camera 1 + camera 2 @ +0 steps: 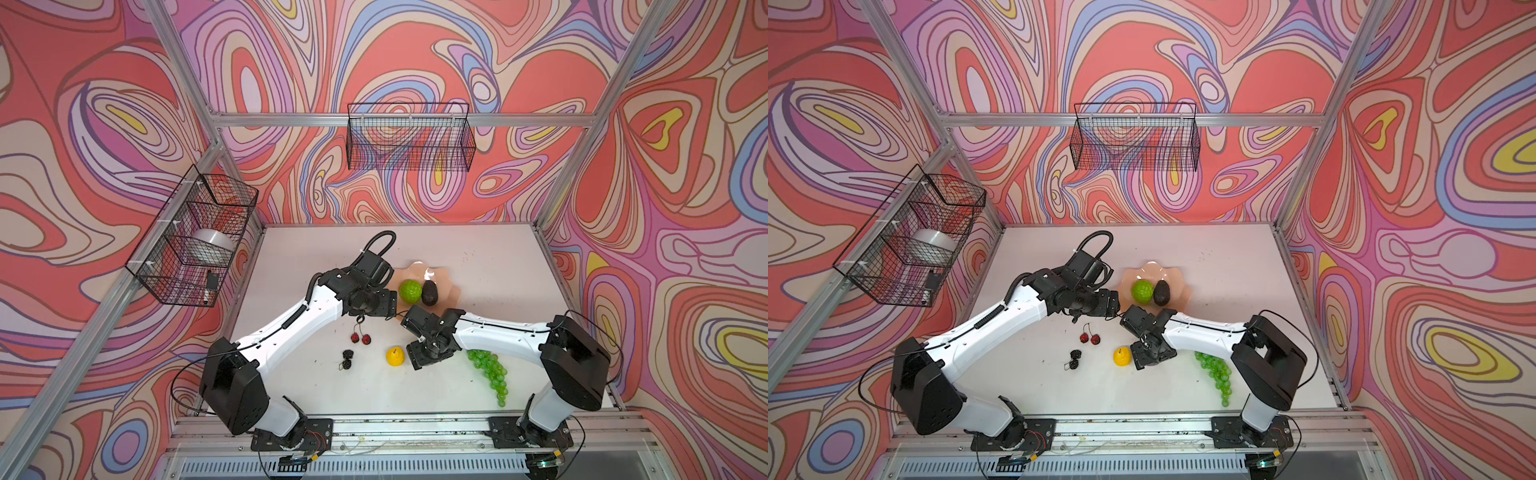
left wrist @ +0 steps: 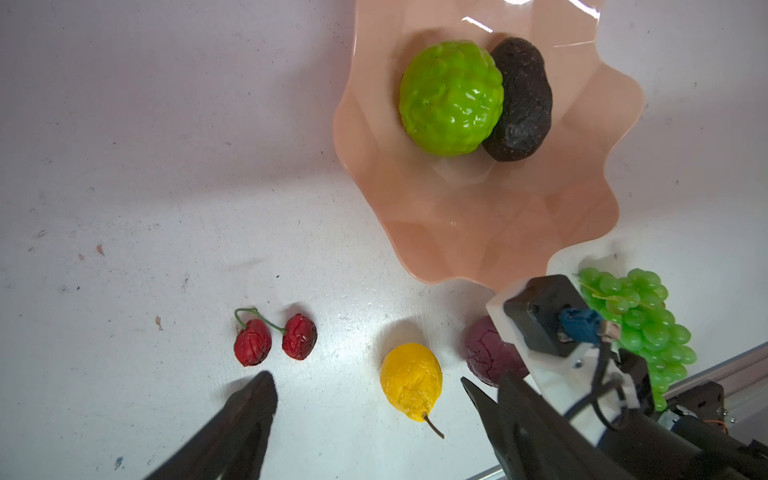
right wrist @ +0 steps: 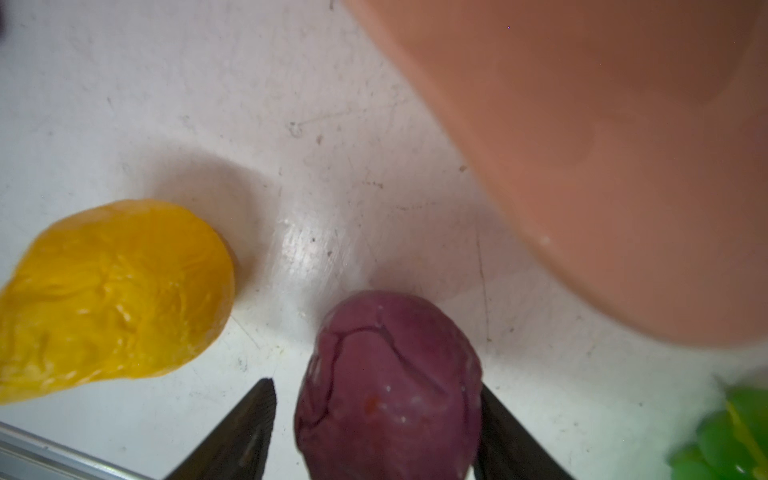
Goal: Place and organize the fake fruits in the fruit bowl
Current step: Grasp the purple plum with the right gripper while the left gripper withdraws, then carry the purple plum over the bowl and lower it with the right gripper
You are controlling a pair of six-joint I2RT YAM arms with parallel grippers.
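Right gripper (image 3: 376, 384) spread astride the purple bumpy ball (image 3: 390, 386) at the fruit bowl's (image 1: 449, 282) six o'clock; left gripper (image 2: 365, 376) spread, empty.

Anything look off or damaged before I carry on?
Nothing spilled or tipped. The purple fruit shows cracks in its skin; the cherries and yellow fruit look wrinkled. The table is speckled with dirt.

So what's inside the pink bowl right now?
Two fruits: a bumpy green ball and a dark avocado, touching side by side. The rest of the fruit bowl looks bare. The ball hides part of the avocado.
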